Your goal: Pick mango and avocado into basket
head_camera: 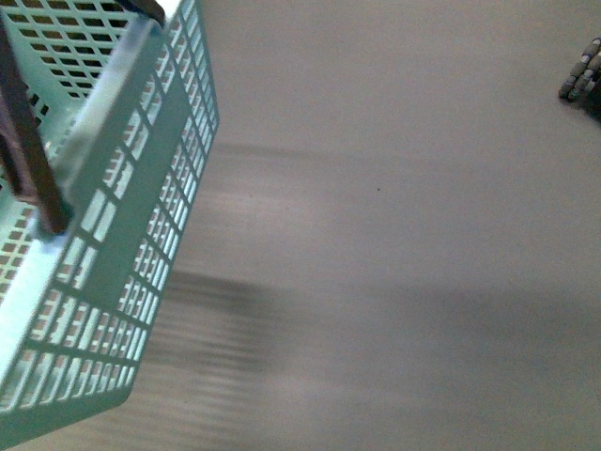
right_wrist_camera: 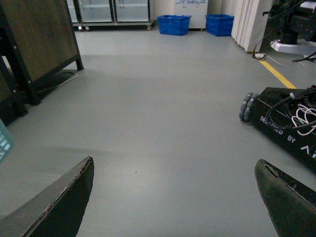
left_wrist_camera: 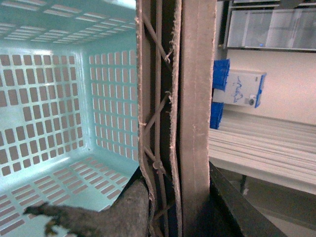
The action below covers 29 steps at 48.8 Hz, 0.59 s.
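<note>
The pale teal basket (head_camera: 141, 235) hangs tilted at the left of the blurred front view, above the grey floor (head_camera: 394, 235). One of its brown handles (head_camera: 28, 141) crosses its rim. In the left wrist view my left gripper (left_wrist_camera: 177, 207) is shut on the basket's brown ribbed handles (left_wrist_camera: 195, 98), beside the slotted inside of the basket (left_wrist_camera: 49, 98). No fruit shows in the part of the basket I see. My right gripper (right_wrist_camera: 175, 197) stands open over bare floor, nothing between its fingers (right_wrist_camera: 64, 202). A teal basket corner (right_wrist_camera: 4, 145) shows there. The mango and the avocado are out of view.
A black wheeled robot base (right_wrist_camera: 286, 123) with cables stands on the floor; its wheel (head_camera: 580, 73) shows at the front view's right edge. A wooden panel on a black frame (right_wrist_camera: 39, 44), blue crates (right_wrist_camera: 174, 23) and a yellow floor line (right_wrist_camera: 276, 73) lie further off.
</note>
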### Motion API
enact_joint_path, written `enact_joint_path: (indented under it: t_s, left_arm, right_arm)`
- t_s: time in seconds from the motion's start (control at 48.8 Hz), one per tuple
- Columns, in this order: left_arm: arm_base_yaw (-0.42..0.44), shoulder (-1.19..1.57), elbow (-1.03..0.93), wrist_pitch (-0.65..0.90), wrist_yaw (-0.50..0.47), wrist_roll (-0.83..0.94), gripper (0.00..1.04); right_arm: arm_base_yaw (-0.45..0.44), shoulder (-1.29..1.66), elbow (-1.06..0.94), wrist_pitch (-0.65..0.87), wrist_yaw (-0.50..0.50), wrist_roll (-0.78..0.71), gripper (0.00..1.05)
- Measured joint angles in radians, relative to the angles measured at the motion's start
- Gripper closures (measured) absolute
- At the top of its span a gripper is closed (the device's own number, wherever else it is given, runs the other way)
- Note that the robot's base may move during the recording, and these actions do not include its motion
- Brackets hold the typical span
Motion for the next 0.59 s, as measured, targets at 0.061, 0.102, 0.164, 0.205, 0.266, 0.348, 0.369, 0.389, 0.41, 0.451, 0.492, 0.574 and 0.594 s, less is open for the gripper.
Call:
enact_joint_path:
  t_s: [0.061,0.102,0.164,0.205,0.266,0.348,0.369,0.389,0.41,0.451,0.492,0.574,0.594]
  left_arm:
    - [0.008,-0.069,0.003,-0.057,0.002,0.002,0.84]
    - [0.011,-0.1,0.006,-0.082,0.001,0.003,0.84]
    - [0.013,-0.133,0.012,-0.092,0.001,0.003,0.84]
    - [0.015,-0.138,0.018,-0.092,0.0,0.004,0.84]
    - [0.016,-0.137,0.019,-0.092,-0.002,0.004,0.84]
    - [0.016,-0.135,0.019,-0.095,-0.002,0.003,0.84]
    - [0.016,-0.135,0.019,-0.095,-0.002,0.003,0.84]
    - [0.016,-0.135,0.019,-0.095,-0.002,0.004,0.84]
    - [0.016,-0.135,0.019,-0.095,-0.002,0.004,0.84]
    - [0.016,-0.135,0.019,-0.096,-0.001,0.004,0.84]
    - [0.016,-0.135,0.019,-0.097,-0.001,0.004,0.84]
    - [0.016,-0.135,0.019,-0.097,-0.001,0.004,0.84]
    - [0.016,-0.135,0.019,-0.097,-0.002,0.005,0.84]
  right_arm:
    - [0.0,0.0,0.0,0.0,0.0,0.0,0.09]
    - [0.0,0.0,0.0,0.0,0.0,0.0,0.09]
    - [0.0,0.0,0.0,0.0,0.0,0.0,0.09]
    - [0.0,0.0,0.0,0.0,0.0,0.0,0.09]
    - [0.0,0.0,0.0,0.0,0.0,0.0,0.09]
    - [0.0,0.0,0.0,0.0,0.0,0.0,0.09]
    - [0.0,0.0,0.0,0.0,0.0,0.0,0.09]
    - [0.0,0.0,0.0,0.0,0.0,0.0,0.09]
    - [0.0,0.0,0.0,0.0,0.0,0.0,0.09]
    - [0.0,0.0,0.0,0.0,0.0,0.0,0.09]
    - [0.0,0.0,0.0,0.0,0.0,0.0,0.09]
    - [0.0,0.0,0.0,0.0,0.0,0.0,0.09]
    - [0.0,0.0,0.0,0.0,0.0,0.0,0.09]
